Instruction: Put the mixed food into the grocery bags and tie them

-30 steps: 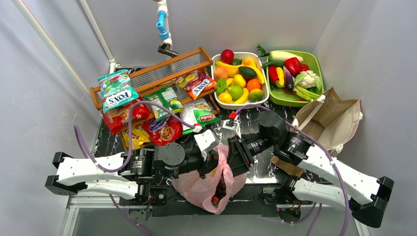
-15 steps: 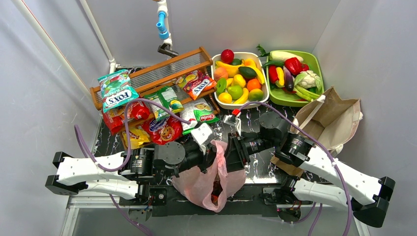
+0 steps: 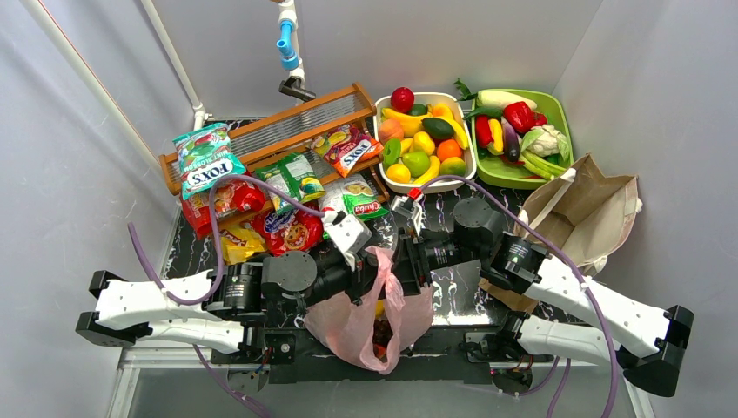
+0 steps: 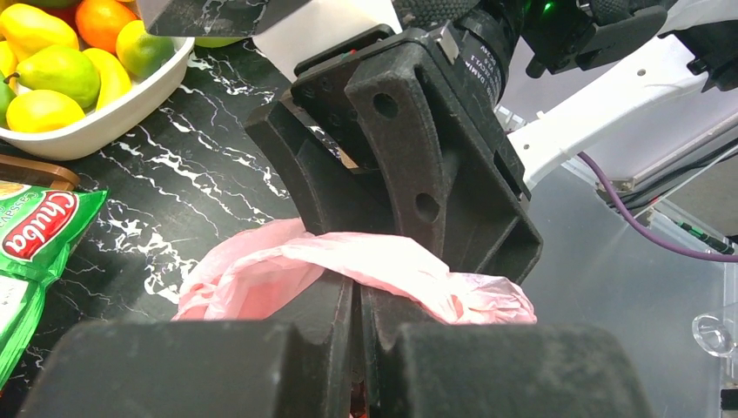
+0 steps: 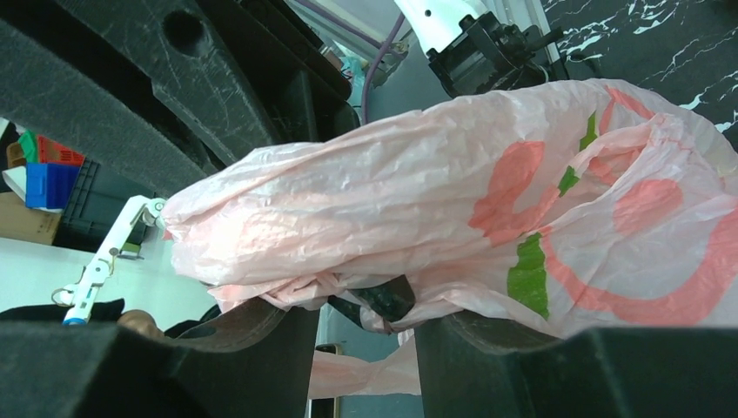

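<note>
The pink rose-printed bag hangs at the table's near edge between both arms, with dark grapes and a yellow piece showing in its mouth. My left gripper is shut on the bag's twisted handle, its jaws almost touching. My right gripper faces it closely. In the right wrist view its jaws stand apart, with bag plastic draped across the fingertips. The brown paper bag lies open at the right. Snack packets lie at the left.
A white basket of toy fruit and a green tray of toy vegetables stand at the back. A wooden rack stands back left. Grey walls close in on three sides.
Both grippers have moved away from the near edge and slightly farther apart. The bag's top is drawn up between them.
</note>
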